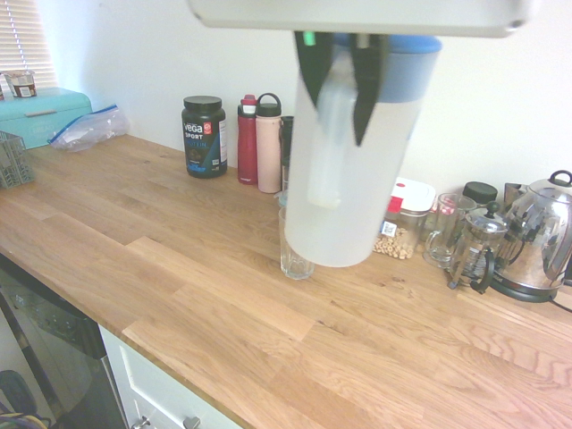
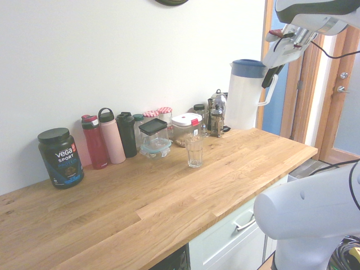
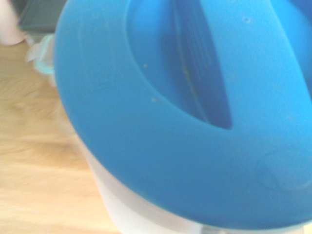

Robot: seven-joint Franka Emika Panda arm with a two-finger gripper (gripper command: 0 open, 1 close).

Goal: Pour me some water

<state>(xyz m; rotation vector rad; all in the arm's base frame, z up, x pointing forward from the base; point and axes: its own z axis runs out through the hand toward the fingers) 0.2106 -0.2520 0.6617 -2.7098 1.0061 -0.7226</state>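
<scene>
My gripper (image 1: 344, 107) is shut on the side handle (image 1: 329, 143) of the tall frosted white jug (image 1: 344, 170) with a blue lid. The jug hangs in the air, close to upright. In the second exterior view the jug (image 2: 244, 95) hangs over the right end of the counter, with the gripper (image 2: 271, 76) at its handle. A clear drinking glass (image 1: 295, 255) stands on the wooden counter (image 1: 179, 268), below and to the left of the jug in this view, and it looks empty (image 2: 194, 151). The blue lid (image 3: 195, 112) fills the wrist view. The water does not show through the frosted wall.
Along the wall stand a black protein tub (image 1: 204, 136), a red bottle (image 1: 248, 138), a pink bottle (image 1: 268, 143), a white-lidded container (image 1: 407, 219), a glass mug (image 1: 444, 230), a French press (image 1: 478, 250) and a steel kettle (image 1: 541, 237). A teal box (image 1: 40, 114) sits far left.
</scene>
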